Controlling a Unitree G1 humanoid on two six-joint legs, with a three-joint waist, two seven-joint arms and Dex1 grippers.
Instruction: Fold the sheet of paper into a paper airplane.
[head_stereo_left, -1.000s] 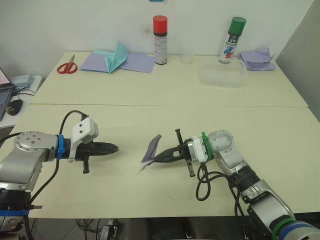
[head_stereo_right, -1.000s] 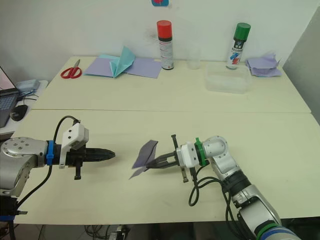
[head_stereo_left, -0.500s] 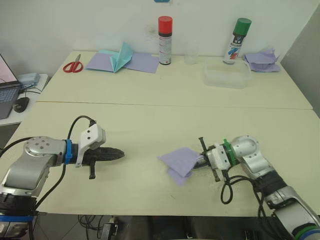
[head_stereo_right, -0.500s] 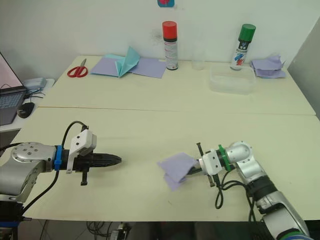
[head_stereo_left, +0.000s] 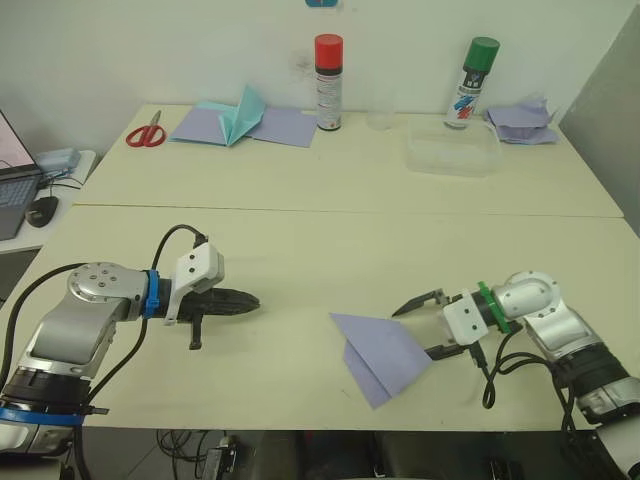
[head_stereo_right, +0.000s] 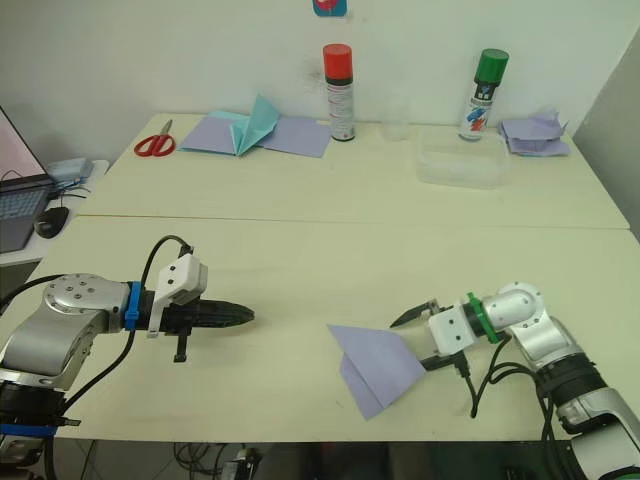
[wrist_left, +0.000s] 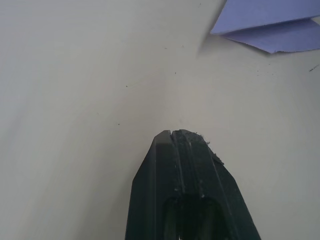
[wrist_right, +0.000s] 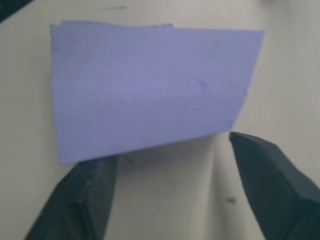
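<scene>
One folded piece of lavender paper, the paper airplane (head_stereo_left: 385, 350), is lying flat on the near table, a pointed wedge with its nose aimed toward the left arm and a second layer showing along its lower edge. Judging by that shape, most of the folding is looking done; what may be left is lifting the wings or tidying the creases, though the pictures are not showing an upright ridge.

The right gripper (head_stereo_left: 436, 322) is sitting just beside the wedge's wide end with its two black fingers spread apart, holding nothing; in the right wrist view the paper's near edge is reaching the fingertips (wrist_right: 250, 145), overlapping the tip of the left-hand finger. The left gripper (head_stereo_left: 246, 299) is resting low over the bare tabletop, well apart from the paper, its fingers pressed together and empty.

The work surface is a pair of cream tables (head_stereo_left: 300, 240) butted together, a seam running across between them. Along the far edge, against a white wall, red-handled scissors (head_stereo_left: 140, 132) are lying near lavender sheets with a teal paper shape (head_stereo_left: 240, 112) standing on them. Further along are standing a red-capped spray can (head_stereo_left: 327, 68) and a green-capped spray can (head_stereo_left: 475, 70), with a clear plastic tray (head_stereo_left: 450, 148) and a crumpled lavender paper heap (head_stereo_left: 520, 118) nearby. A laptop and mouse (head_stereo_left: 42, 208) are sitting on a side desk.
</scene>
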